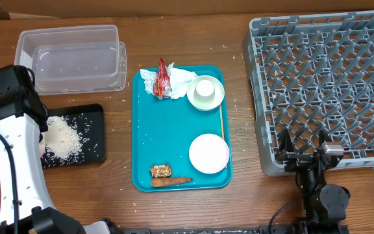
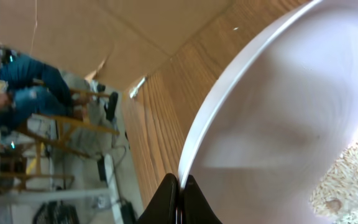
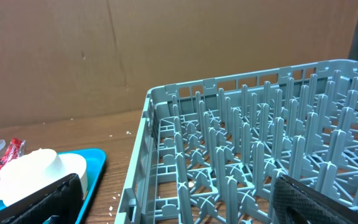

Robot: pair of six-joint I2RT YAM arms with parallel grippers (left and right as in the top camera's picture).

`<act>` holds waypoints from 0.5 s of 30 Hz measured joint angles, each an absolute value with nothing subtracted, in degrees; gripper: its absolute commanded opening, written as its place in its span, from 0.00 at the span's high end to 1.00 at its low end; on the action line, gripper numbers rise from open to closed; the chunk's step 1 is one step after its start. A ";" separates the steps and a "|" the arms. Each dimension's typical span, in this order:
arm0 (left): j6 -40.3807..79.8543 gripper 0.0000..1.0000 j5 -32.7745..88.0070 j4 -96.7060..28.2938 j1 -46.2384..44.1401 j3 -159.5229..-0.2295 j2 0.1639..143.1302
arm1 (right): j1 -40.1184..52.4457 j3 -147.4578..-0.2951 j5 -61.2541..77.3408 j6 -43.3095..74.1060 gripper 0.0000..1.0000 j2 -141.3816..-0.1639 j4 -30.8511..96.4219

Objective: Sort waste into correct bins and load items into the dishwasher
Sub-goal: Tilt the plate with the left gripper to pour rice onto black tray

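Pinches the rim of the large plate [image 2: 272, 112] between the left fingers [image 2: 169, 199], clenched tight on it, at the left end of the desk [image 1: 239, 208]. From above, hides most of that plate under the left arm, right beside the black tray [image 1: 93, 114]. On the black tray: a heap of white rice [image 1: 60, 136], with loose grains scattered around it. Beyond the tray, near but apart: the clear tub [image 1: 70, 58]. At mid-desk, on the teal tray [image 1: 145, 130]: the red wrapper [image 1: 162, 79] lying on the crumpled napkins [image 1: 180, 79] at the far end; just beside them a bowl [image 1: 216, 97] with the small cup [image 1: 204, 88] sitting in it; nearer, a second bowl [image 1: 208, 153]; along the right edge between the two bowls, a thin stick [image 1: 221, 120]; at the near end, the brown food lump [image 1: 160, 170] and, just beside it, the carrot-like stick [image 1: 171, 181]. Spreads the right fingers [image 3: 48, 199] wide, released and grasping nothing, at the near edge of the grey dish rack [image 1: 323, 71] on the desk's right side.
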State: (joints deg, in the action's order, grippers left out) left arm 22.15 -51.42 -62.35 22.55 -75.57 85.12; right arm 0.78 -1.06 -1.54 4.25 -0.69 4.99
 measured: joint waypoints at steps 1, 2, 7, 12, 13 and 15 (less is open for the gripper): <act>20.88 0.96 -51.94 -61.63 22.04 -75.57 85.12 | 0.78 -1.06 -1.54 4.27 0.00 -0.69 4.99; 20.12 0.96 -52.40 -60.95 21.52 -75.57 85.12 | 0.78 -1.06 -1.52 4.25 0.00 -0.69 4.99; 14.85 0.96 -56.66 -58.57 17.63 -75.57 85.12 | 0.78 -1.06 -1.52 4.23 0.00 -0.69 4.99; 10.83 0.96 -59.46 -58.46 15.22 -75.57 85.12 | 0.78 -1.06 -1.52 4.27 0.00 -0.69 5.02; 10.17 0.96 -60.07 -58.46 14.94 -75.57 85.12 | 0.78 -1.06 -1.54 4.27 0.00 -0.69 4.99; 9.37 0.96 -61.30 -58.43 14.59 -75.57 85.12 | 0.78 -1.06 -1.52 4.23 0.00 -0.69 5.02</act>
State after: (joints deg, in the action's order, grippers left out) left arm 9.37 -61.30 -58.43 14.59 -75.57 85.12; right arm 0.78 -1.06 -1.52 4.23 -0.69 5.02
